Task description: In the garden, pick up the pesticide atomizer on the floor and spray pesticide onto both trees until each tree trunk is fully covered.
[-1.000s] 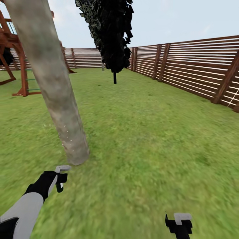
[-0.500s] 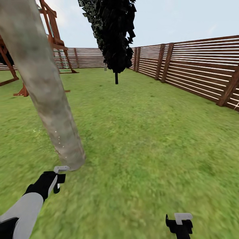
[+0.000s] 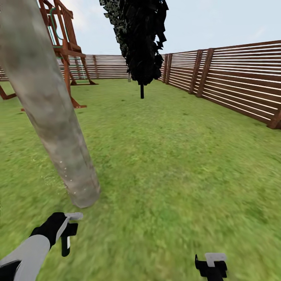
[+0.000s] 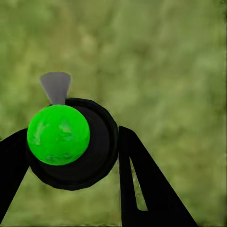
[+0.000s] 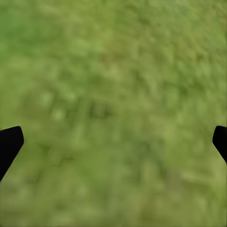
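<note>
My left gripper [image 3: 65, 234] is low at the left in the head view, shut on the pesticide atomizer [image 3: 74, 215], a short way in front of the foot of a thick pale mottled tree trunk [image 3: 50, 113] that leans up and to the left. In the left wrist view the atomizer [image 4: 94, 156] is a dark round bottle with a bright green spot and a grey nozzle, held between the black fingers [image 4: 142, 179] of the left gripper [image 4: 71, 146] above the grass floor [image 4: 170, 71]. My right gripper [image 3: 210, 263] hangs open over grass; its fingertips [image 5: 9, 142] stand far apart.
A black-leaved tree on a thin black trunk [image 3: 141, 91] stands farther back in the middle. A brown slatted fence [image 3: 234, 86] runs along the right and the back. A wooden play frame [image 3: 64, 50] stands behind the pale trunk. Lawn [image 3: 175, 156] stretches ahead and to the right.
The whole head view has shifted, so the camera moved; the fence and play frame slid right. My left gripper with the atomizer sits lower in the picture, farther from the trunk's foot.
</note>
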Controlling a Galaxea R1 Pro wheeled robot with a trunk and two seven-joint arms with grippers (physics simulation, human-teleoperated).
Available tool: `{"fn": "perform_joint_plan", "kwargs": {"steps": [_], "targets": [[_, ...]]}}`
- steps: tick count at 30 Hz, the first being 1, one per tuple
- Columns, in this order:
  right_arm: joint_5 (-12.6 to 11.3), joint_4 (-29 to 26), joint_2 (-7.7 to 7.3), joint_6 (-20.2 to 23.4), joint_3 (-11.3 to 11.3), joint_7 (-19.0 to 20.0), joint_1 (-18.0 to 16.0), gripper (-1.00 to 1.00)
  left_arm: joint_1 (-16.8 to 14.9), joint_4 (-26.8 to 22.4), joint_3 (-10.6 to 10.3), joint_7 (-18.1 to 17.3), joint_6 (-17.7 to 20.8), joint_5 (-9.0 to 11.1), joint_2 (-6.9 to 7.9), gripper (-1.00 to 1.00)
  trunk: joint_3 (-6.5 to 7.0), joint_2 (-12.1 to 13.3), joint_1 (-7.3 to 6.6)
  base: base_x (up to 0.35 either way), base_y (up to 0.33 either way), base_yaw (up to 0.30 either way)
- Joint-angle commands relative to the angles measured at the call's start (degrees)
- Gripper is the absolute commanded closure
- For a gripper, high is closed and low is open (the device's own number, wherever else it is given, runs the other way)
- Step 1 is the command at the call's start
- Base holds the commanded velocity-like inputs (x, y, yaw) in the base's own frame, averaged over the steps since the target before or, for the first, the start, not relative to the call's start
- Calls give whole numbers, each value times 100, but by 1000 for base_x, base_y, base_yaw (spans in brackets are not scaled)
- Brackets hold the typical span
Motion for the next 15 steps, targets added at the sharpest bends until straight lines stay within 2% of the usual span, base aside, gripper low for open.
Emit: {"fn": "perform_joint_plan", "kwargs": {"steps": [1, 4, 5, 9, 15], "targets": [[0, 1, 0, 0, -1, 2, 0, -100, 3, 68, 1, -38, -74, -36, -10, 100, -1, 0, 0, 26, 0, 38], [6, 4, -8, 0, 3, 9, 19, -100, 8, 274, 32, -56, -710, -21, -61, 100, -2, 0, 0, 8, 0, 11], [8, 4, -8, 0, 3, 11, 23, -100, 9, 367, 39, -68, -804, 24, -76, 100, -2, 0, 0, 1, 0, 1], [9, -1, -5, 0, 5, 12, 31, -100, 9, 341, 69, -60, -870, 214, -125, 100, -2, 0, 0, 0, 0, 0], [5, -4, 0, 0, 4, 12, 29, -100, 9, 231, 251, -79, -1019, 243, -131, 100, -2, 0, 0, 141, -187, 0]]}}
